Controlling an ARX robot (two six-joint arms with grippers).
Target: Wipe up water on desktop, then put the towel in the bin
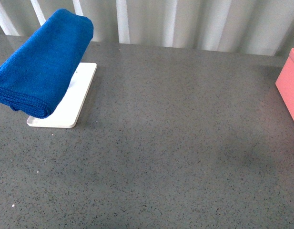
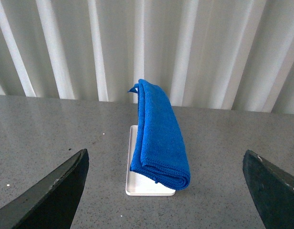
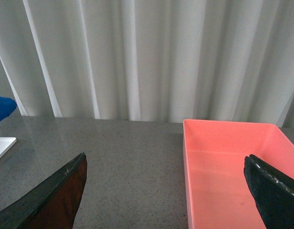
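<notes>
Spread wide is how the left jaws stand, both dark tips at the lower corners of the left wrist view with nothing between them. The right jaws are parted just as far in the right wrist view and hold nothing. White pleated curtain (image 1: pixel 194 24) hangs along the back. Below it the grey speckled worktop (image 1: pixel 175 143) fills most of the front view. At its far right edge sits the pink bin (image 3: pixel 228 122), cut off by the frame in the front view. The right wrist view shows its straight walls and open top. At the far left, well apart from the bin, the blue towel (image 1: pixel 42 62) is folded into a thick roll. It is raised and tilted above the white tray (image 1: pixel 75 102), which lies flat on the worktop. What holds the towel up is hidden beneath it.
</notes>
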